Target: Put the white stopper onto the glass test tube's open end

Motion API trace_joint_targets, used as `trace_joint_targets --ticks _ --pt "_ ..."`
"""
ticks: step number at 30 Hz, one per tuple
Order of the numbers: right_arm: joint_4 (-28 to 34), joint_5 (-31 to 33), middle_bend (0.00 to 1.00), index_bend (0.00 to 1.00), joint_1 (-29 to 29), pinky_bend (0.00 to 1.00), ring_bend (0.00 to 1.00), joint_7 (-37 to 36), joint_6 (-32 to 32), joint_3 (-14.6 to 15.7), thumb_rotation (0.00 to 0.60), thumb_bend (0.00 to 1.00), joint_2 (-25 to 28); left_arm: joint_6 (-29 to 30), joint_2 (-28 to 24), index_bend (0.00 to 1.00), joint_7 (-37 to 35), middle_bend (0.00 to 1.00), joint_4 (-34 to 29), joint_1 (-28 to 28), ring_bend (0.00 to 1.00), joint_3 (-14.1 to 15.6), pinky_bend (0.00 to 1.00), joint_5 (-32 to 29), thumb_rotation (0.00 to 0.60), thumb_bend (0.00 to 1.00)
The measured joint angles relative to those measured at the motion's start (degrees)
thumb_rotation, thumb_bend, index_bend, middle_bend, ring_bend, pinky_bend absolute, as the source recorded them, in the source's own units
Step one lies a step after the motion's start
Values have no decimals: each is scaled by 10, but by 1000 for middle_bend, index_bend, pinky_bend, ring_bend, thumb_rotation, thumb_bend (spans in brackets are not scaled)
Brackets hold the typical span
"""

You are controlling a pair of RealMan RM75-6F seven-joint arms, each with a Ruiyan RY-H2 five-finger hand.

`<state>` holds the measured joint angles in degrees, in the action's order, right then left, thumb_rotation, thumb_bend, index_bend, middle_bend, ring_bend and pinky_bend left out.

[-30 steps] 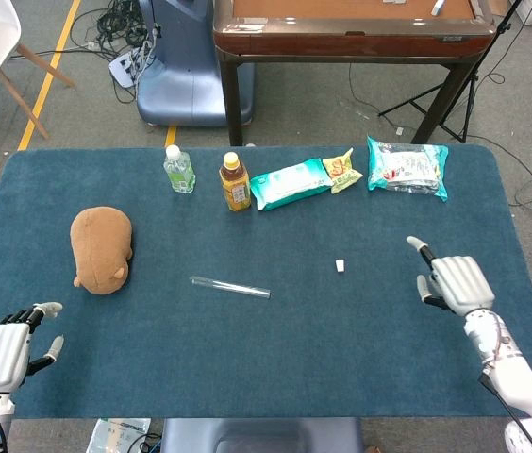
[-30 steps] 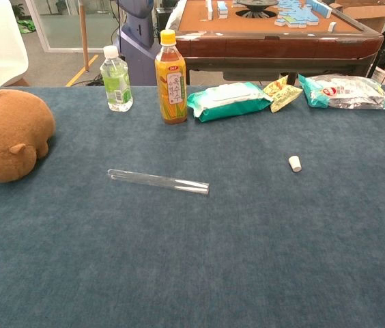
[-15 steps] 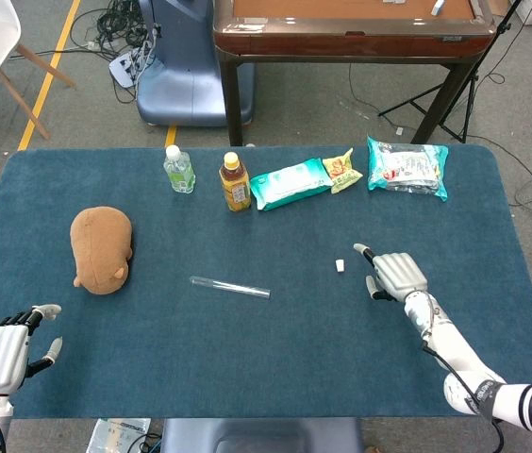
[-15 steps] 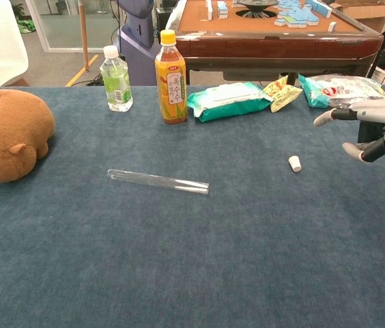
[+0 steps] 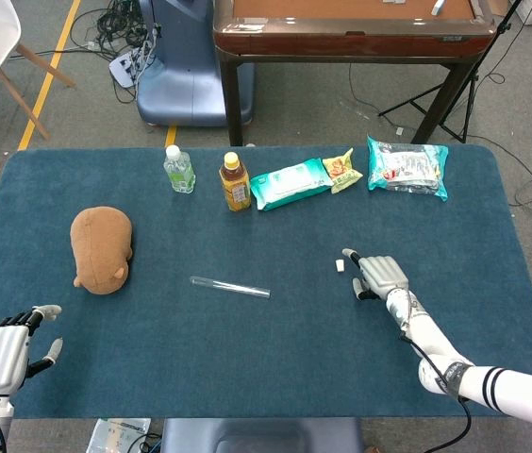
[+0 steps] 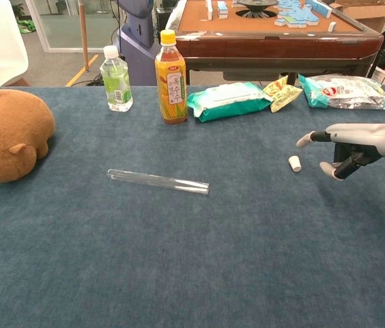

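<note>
Leftward across the frame goes my right hand (image 5: 377, 275); half a second ago it was further right of the small white cylindrical stopper (image 5: 340, 266), and now it hovers just beside it, fingers apart and holding nothing, one fingertip (image 6: 302, 141) stretched out above the stopper in the chest view. I can't tell whether anything touches it yet. My left hand (image 5: 7, 347) hasn't budged in the lower left corner of the head view: fingers loosely spread, nothing in it.

The stopper sits on the blue felt table (image 5: 247, 368) right of centre, well apart from the clear glass test tube (image 5: 229, 286), which lies flat near the middle of the frame.

Risks from here, as I judge them: the stopper is tiny against these fingers, so a slightly off pinch could flick it away or roll it along the cloth. The tube is round and unsupported, so nudging it while reaching would send it rolling, and pushing a stopper into a tube lying loose will just shove it along.

The tube's long axis runs from upper left down to lower right, nearly across the frame. Which end is open I can't make out for certain; the chest view hints that the right end (image 6: 205, 188) is the mouth, facing the stopper's side.
</note>
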<state>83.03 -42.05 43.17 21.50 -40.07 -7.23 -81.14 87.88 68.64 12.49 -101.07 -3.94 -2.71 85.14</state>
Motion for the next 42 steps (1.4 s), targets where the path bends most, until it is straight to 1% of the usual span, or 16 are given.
trace_joint_targets --ticks 9,17,24,30,37,42 --pt "-27 19 1000 88 18 1000 1000 -6 7 11 600 618 -21 0 -1 347 -3 400 2 2 421 1 424 -1 600 295" --pt "-35 32 1000 119 27 1000 1000 -6 8 24 600 618 -27 0 0 347 -7 400 6 3 421 1 424 -1 600 295" --pt "-28 27 1000 146 28 1000 1000 -8 -1 31 600 618 -26 0 0 348 -9 400 8 4 421 2 424 -1 600 295" --pt "-3 17 1000 155 21 1000 1000 -4 -24 42 600 618 -17 3 0 349 -11 400 9 6 421 2 424 -1 600 295" --pt "44 -5 1000 160 3 1000 1000 2 -61 57 600 618 5 1 1 350 -12 400 12 5 421 1 424 1 600 295" --pt "67 -27 1000 163 -9 1000 1000 0 -86 59 600 618 16 0 4 349 -13 400 13 4 421 1 424 3 600 294"
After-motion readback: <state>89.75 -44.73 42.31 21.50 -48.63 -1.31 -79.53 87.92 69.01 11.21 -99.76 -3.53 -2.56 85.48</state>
